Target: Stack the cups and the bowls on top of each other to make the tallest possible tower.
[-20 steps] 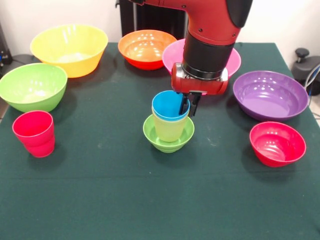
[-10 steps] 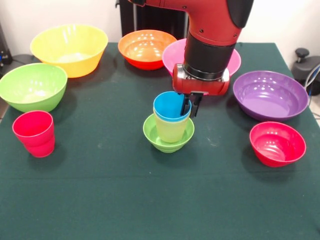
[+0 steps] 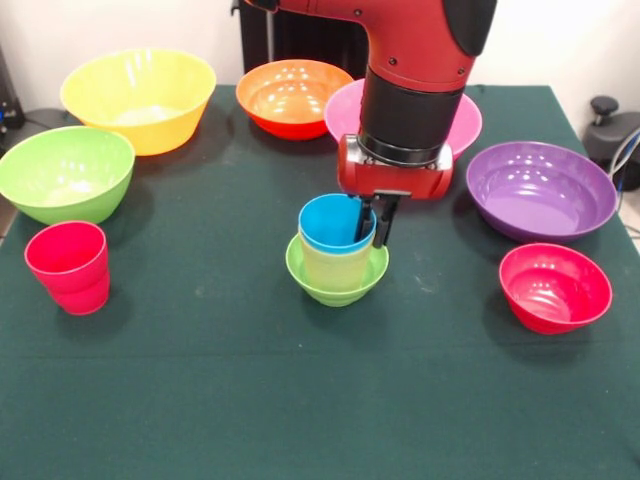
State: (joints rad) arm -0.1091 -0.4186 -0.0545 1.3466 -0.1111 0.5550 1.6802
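Near edge of the dark green cloth-covered worktop (image 3: 300, 400): bare cloth.

Next row back, three things well apart. At picture left, a red tapered plastic cup (image 3: 68, 266), upright, alone. At centre, the tower (image 3: 336, 255): a small glossy lime-green plastic bowl (image 3: 336, 281) as base, a pale yellow plastic cup (image 3: 335, 266) standing in it, and a blue plastic cup (image 3: 335, 224) nested in the yellow one, its rim tilted slightly toward picture left. At picture right, a small glossy red plastic bowl (image 3: 554, 287), upright, empty.

At the tower: the black gripper (image 3: 371, 220) hangs from the red and black arm (image 3: 412, 90) and comes down on the blue cup's right rim. One of the fingers (image 3: 383, 222) is outside the cup wall, the other inside the cup; the pair is clamped on that rim.

Middle row: a large glossy green plastic bowl (image 3: 64, 173) at picture left, behind the red cup; a wide glossy purple plastic bowl (image 3: 541, 190) at picture right, behind the small red bowl and near it.

Far row, from picture left: a large glossy yellow plastic bowl (image 3: 138, 100), just behind the green one; a medium orange plastic bowl (image 3: 290, 97); a large pink plastic bowl (image 3: 345, 112), mostly hidden behind the arm, with its rim showing on both sides. Orange and pink sit just beside each other; cannot tell whether they touch.

All bowls are upright, mouth up.
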